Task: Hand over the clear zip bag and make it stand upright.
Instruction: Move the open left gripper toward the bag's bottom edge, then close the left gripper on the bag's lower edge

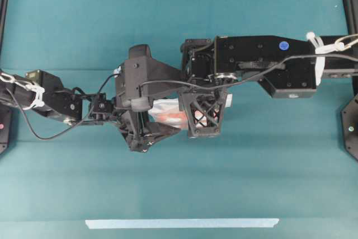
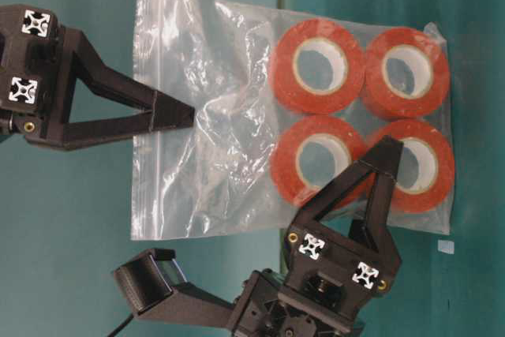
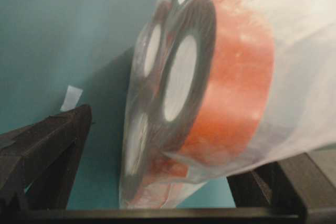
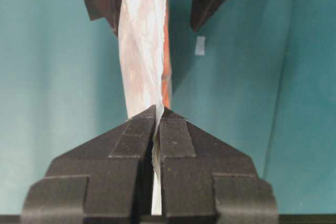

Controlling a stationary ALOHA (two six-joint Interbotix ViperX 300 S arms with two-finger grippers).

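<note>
The clear zip bag (image 2: 213, 116) holds four orange-red tape rolls (image 2: 316, 65) in a 2x2 block at one end; its other end is empty and crinkled. It shows between the arms in the overhead view (image 1: 168, 113). My right gripper (image 4: 158, 109) is shut on the bag's empty end (image 4: 142, 35) and also shows in the table-level view (image 2: 189, 114) and from above (image 1: 201, 117). My left gripper (image 3: 184, 145) is open, with a finger on each side of the roll end (image 3: 231, 77). One of its fingers (image 2: 371, 183) crosses in front of the rolls.
A pale tape strip (image 1: 182, 223) lies along the teal table's front edge. A small white tape scrap (image 3: 71, 98) lies on the table below the bag and also shows in the right wrist view (image 4: 199, 45). Dark frame posts (image 1: 3, 26) stand at the table's sides.
</note>
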